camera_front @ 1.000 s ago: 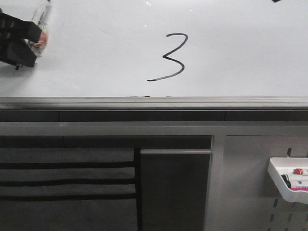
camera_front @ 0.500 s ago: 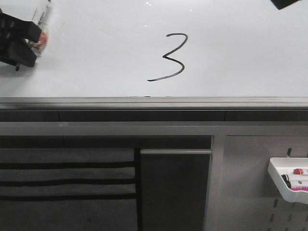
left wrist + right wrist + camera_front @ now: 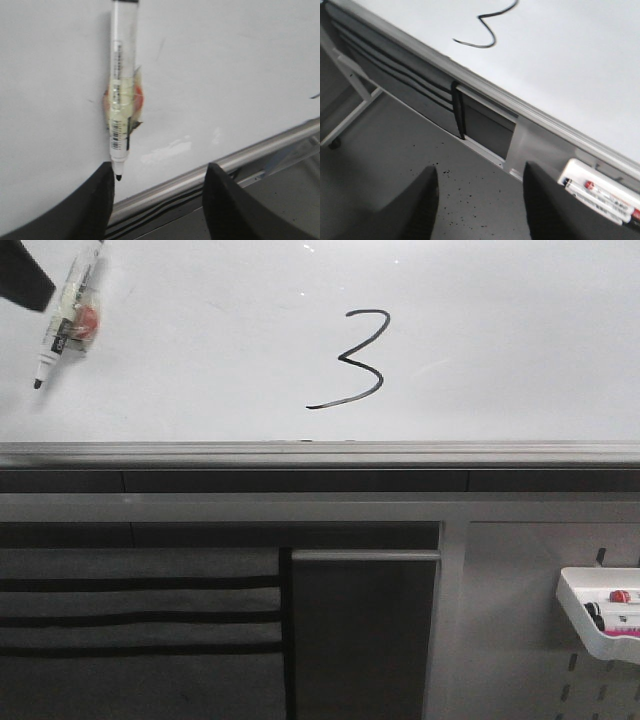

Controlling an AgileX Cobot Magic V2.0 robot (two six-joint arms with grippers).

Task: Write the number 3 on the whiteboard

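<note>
a black number 3 [image 3: 352, 358] drawn at the centre of a glossy whiteboard [image 3: 500, 340].
at 10 o'clock from the digit, a clear marker [image 3: 66, 312] lies on the board, tip pointing down. the left gripper [image 3: 159, 185] hangs spread wide, the marker tip just beside one finger. the right gripper [image 3: 480, 197] is wide too, holding nothing, near a white tray [image 3: 578, 612] of markers.
</note>
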